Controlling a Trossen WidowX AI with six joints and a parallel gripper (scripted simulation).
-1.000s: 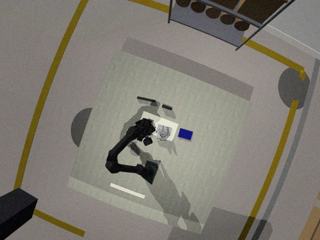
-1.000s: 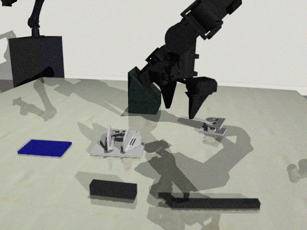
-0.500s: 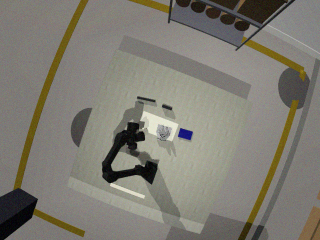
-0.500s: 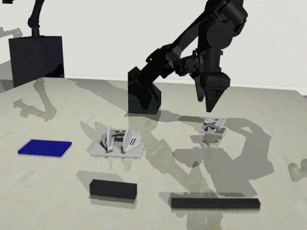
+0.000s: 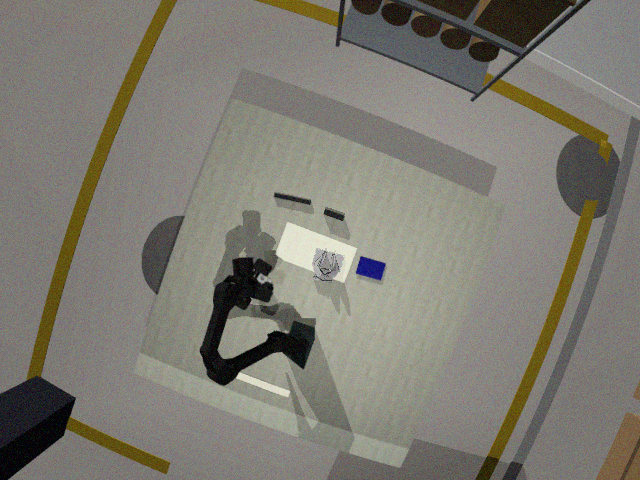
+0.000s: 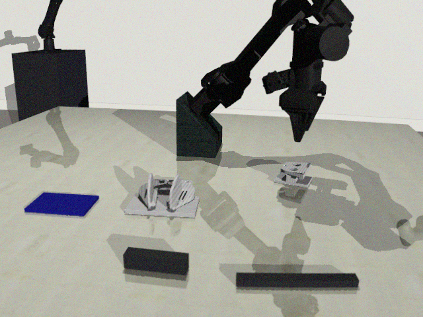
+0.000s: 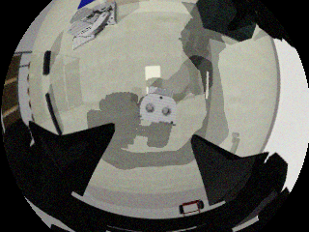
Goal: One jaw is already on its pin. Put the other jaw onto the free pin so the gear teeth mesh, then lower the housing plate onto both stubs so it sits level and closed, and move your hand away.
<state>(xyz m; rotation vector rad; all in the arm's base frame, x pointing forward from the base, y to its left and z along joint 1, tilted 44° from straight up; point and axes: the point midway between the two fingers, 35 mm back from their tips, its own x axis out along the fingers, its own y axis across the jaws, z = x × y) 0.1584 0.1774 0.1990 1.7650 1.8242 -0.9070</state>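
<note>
The grey base plate (image 6: 136,211) lies on the table. Two pale jaws stand on it side by side: one jaw (image 6: 149,196) and the other jaw (image 6: 180,194), their tips apart. Whether their gear teeth mesh is too small to tell. The jaw assembly also shows in the top view (image 5: 326,263) and at the wrist view's upper left (image 7: 92,24). The housing plate (image 6: 295,166) (image 7: 158,108), with two round marks on top, sits on a small stand (image 6: 306,181), away from the jaws. My gripper (image 6: 298,139) (image 7: 154,133) is open and empty, above the housing plate.
A blue block (image 5: 370,268) (image 6: 61,205) lies beside the base plate. A short black bar (image 5: 333,213) (image 6: 155,261) and a long black bar (image 5: 292,198) (image 6: 297,280) lie on the table. A bright rectangle (image 5: 305,245) shows beside the jaw assembly.
</note>
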